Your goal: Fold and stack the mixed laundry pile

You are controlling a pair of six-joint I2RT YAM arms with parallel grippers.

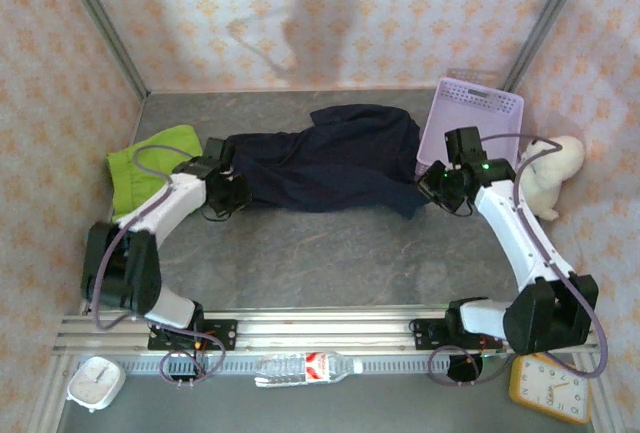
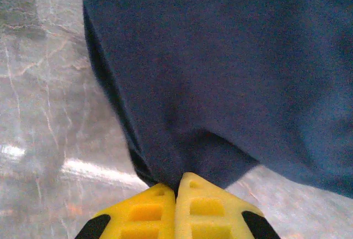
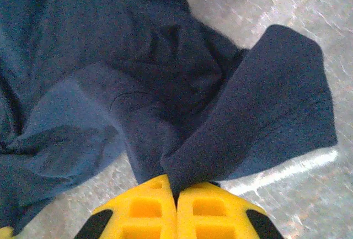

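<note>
left gripper (image 2: pixel 176 188) clamped on navy garment (image 1: pixel 330 158) | right gripper (image 3: pixel 176 187) pinched its other end (fabric bunched) | garment lay mid-table; lime-green garment (image 1: pixel 150 168) far left; lavender basket (image 1: pixel 470 113) crowded right gripper; plush bear (image 1: pixel 552 168) beyond

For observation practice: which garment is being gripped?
The dark navy garment, pinched by the left end effector and right end effector; the lime-green garment lies ungripped.
</note>
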